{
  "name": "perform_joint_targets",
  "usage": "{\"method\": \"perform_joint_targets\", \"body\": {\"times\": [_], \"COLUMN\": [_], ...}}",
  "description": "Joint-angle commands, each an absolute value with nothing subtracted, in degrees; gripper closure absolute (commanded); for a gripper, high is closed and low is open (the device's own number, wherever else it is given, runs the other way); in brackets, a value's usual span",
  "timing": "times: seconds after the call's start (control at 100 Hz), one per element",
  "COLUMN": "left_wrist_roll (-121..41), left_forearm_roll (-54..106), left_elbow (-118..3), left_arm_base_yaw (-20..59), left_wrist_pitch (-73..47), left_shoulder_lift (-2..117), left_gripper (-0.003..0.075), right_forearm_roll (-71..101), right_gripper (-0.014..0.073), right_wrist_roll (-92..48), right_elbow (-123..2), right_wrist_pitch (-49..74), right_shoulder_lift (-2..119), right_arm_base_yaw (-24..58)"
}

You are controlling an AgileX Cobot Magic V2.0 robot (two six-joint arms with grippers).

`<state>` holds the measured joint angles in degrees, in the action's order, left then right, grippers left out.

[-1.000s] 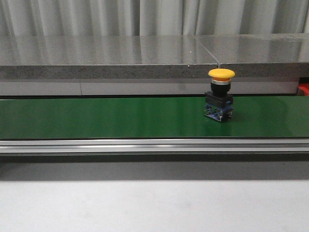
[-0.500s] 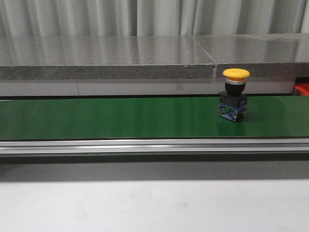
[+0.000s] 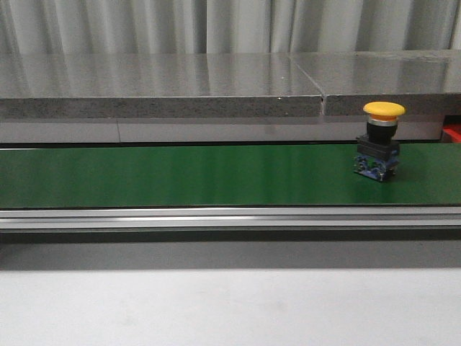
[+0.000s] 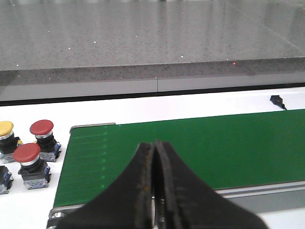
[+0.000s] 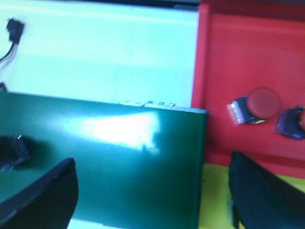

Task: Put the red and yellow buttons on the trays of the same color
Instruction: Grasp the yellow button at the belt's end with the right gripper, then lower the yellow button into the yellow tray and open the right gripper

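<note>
A yellow button (image 3: 382, 140) on a black and blue base stands upright on the green conveyor belt (image 3: 180, 175) at the right; its dark base (image 5: 12, 150) shows at the edge of the right wrist view. My left gripper (image 4: 155, 186) is shut and empty over the belt's left end (image 4: 190, 148). Two red buttons (image 4: 42, 133) (image 4: 27, 160) and a yellow button (image 4: 5, 133) stand on the white table beside that end. My right gripper (image 5: 152, 200) is open and empty over the belt's right end. The red tray (image 5: 248, 71) holds two red buttons (image 5: 257, 105). A yellow tray (image 5: 214, 200) lies beside it.
A grey stone ledge (image 3: 216, 83) runs behind the belt, with a curtain behind it. A silver rail (image 3: 216, 218) edges the belt's front. A black plug and cable (image 5: 12, 31) lie on the white table past the belt. A corner of the red tray (image 3: 454, 132) shows at far right.
The yellow button has ridden the belt to the right, from about the middle right toward the right end. Neither gripper appears in the front view.
</note>
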<state>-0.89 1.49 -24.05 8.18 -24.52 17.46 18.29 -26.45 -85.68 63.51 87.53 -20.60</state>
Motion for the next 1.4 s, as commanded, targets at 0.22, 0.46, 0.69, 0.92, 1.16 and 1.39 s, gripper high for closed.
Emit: {"method": "perform_joint_targets", "body": {"times": [0.22, 0.46, 0.69, 0.92, 1.16, 1.39], "left_wrist_roll": [-0.6, -0.6, -0.6, -0.6, -0.6, -0.6], "left_forearm_roll": [1.9, 1.9, 1.9, 1.9, 1.9, 1.9], "left_elbow": [-25.7, -25.7, -25.7, -25.7, -25.7, -25.7], "left_arm_base_yaw": [8.6, 8.6, 8.6, 8.6, 8.6, 8.6], "left_wrist_pitch": [-20.1, -20.1, -20.1, -20.1, -20.1, -20.1], "left_shoulder_lift": [17.8, 17.8, 17.8, 17.8, 17.8, 17.8], "left_gripper": [0.0739, 0.0739, 0.0739, 0.0739, 0.0739, 0.0739], "right_forearm_roll": [19.3, 19.3, 19.3, 19.4, 19.4, 19.5], "right_gripper": [-0.0041, -0.0041, -0.0041, -0.0041, 0.0036, 0.0472], "right_wrist_roll": [-32.2, -34.0, -35.7, -36.1, -36.1, -35.4], "right_elbow": [-74.1, -69.7, -69.7, -70.1, -70.1, -70.1], "right_wrist_pitch": [63.3, 56.9, 51.6, 47.9, 46.1, 47.2], "right_shoulder_lift": [80.3, 80.9, 84.9, 89.6, 91.7, 91.4], "right_arm_base_yaw": [-13.4, -7.4, -4.3, -4.3, -4.3, -4.3]}}
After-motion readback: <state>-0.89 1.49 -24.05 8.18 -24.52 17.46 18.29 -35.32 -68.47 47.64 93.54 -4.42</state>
